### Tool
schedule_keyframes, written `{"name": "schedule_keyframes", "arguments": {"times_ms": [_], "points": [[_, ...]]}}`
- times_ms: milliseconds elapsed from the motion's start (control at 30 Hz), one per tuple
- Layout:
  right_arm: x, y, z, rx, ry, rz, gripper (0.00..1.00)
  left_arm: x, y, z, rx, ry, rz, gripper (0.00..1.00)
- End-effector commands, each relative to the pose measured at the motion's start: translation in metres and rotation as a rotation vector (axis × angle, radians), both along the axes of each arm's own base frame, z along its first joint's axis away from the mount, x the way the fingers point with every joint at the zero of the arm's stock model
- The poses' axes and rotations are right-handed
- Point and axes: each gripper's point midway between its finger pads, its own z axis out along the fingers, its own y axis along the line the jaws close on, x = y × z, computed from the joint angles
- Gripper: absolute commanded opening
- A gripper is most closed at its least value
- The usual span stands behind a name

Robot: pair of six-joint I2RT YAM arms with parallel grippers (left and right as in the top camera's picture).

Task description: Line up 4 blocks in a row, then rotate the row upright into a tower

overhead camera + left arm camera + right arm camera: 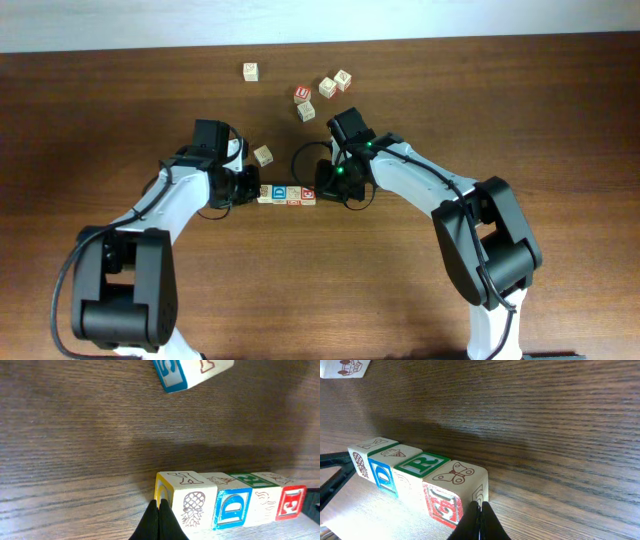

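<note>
Wooden table (pixel 90 110). Mid-table lies a row of four blocks (pixel 287 195), with the left gripper (pixel 159 519) and right gripper (pixel 480 519) touching opposite ends, both pinched shut and empty (narrow tips). Uneven pushing could buckle the row and scatter it.

Dark wood table (pixel 100 110) w/ scattered loose cubes (pixel 327 86): one red-faced cube (pixel 303 93), rest pale.
</note>
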Motion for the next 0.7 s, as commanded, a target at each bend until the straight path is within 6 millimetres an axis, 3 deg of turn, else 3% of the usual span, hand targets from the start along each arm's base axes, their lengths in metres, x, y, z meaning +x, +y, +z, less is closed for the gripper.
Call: {"name": "schedule_keyframes", "arguments": {"times_ms": [0, 367, 533, 667], "points": [[-0.009, 0.008, -0.003, 0.008, 0.012, 0.038, 0.04, -0.013, -0.015, -0.020, -0.021, 0.047, -0.106, 0.00], [-0.009, 0.011, 0.001, 0.028, 0.001, 0.073, 0.05, -0.012, -0.022, -0.018, -0.058, 0.037, -0.139, 0.00], [-0.010, 0.010, 0.001, 0.024, 0.006, 0.072, 0.04, -0.002, -0.011, -0.016, 0.037, -0.038, -0.257, 0.00], [-0.011, 0.010, 0.001, 0.023, 0.009, 0.072, 0.04, 0.007, 0.001, -0.014, 0.116, -0.054, -0.235, 0.00]]}}
